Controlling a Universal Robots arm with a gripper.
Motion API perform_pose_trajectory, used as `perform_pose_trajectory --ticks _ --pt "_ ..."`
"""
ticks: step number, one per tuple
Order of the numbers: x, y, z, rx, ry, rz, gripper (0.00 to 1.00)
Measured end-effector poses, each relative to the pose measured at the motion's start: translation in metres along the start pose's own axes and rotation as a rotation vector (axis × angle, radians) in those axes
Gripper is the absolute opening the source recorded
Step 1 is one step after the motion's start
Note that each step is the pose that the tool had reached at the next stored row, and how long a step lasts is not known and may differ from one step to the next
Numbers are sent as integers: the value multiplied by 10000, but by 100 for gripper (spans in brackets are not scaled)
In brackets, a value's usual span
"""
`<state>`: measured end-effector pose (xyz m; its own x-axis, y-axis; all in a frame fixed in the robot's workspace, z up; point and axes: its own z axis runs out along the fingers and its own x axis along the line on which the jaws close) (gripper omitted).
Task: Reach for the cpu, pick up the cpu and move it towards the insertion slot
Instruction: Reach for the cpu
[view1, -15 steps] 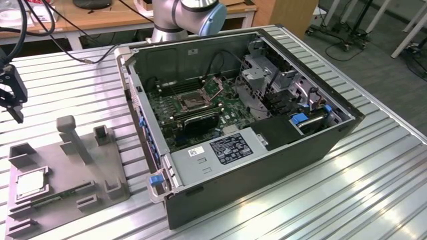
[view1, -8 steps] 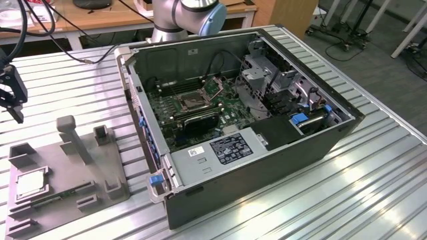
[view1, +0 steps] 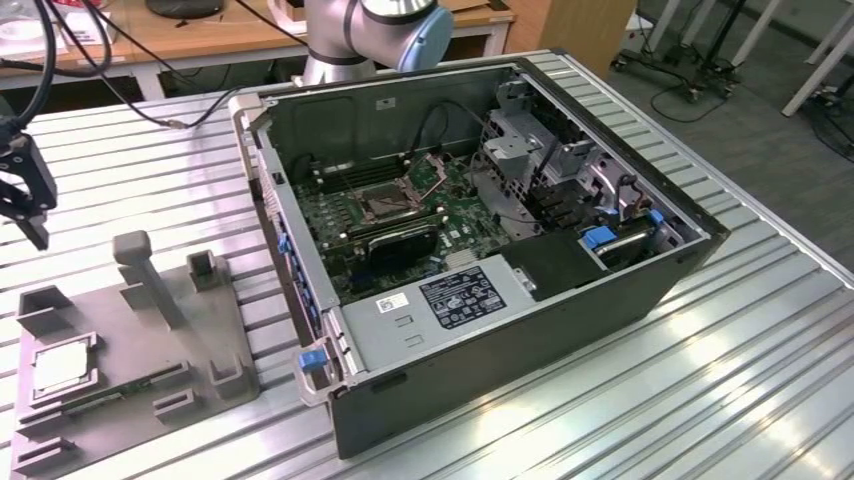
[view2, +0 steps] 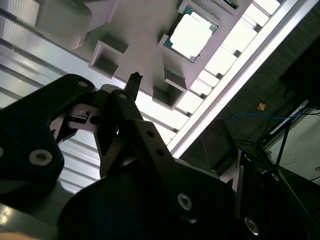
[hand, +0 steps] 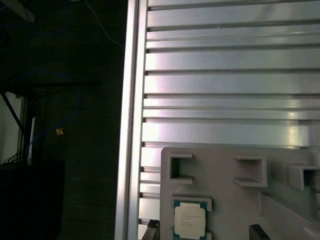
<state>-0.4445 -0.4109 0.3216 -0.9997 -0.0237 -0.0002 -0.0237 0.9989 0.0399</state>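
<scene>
1. The cpu lies flat with its pale top up in a square recess of the grey tray. The tray stands on the slatted table, at the exterior view's left of the computer case.
2. I judge the cpu to be light, thin and stiff. Its smooth metal lid is probably slippery, and its underside is probably fragile.
3. I would hold it by two opposite edges with gentle pressure, not by the top face. The recess walls seem to leave little room for the fingers.
4. The gripper hangs in the air above the tray's side of the table, pointing down and clearly apart from the cpu.
5. In the first wrist view its fingertips stand apart and hold nothing, and the cpu appears between them, lower down.
6. The insertion slot sits on the green motherboard inside the case, well apart from the gripper. The cpu is not yet lifted.
</scene>
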Motion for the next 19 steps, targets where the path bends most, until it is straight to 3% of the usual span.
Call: perform_pose_trajectory --ticks 9,14,19 --pt "2 -60 51 -3 1 0 76" --pt "3 -134 81 -5 0 0 76" --pt "4 -154 107 -6 -3 0 76"
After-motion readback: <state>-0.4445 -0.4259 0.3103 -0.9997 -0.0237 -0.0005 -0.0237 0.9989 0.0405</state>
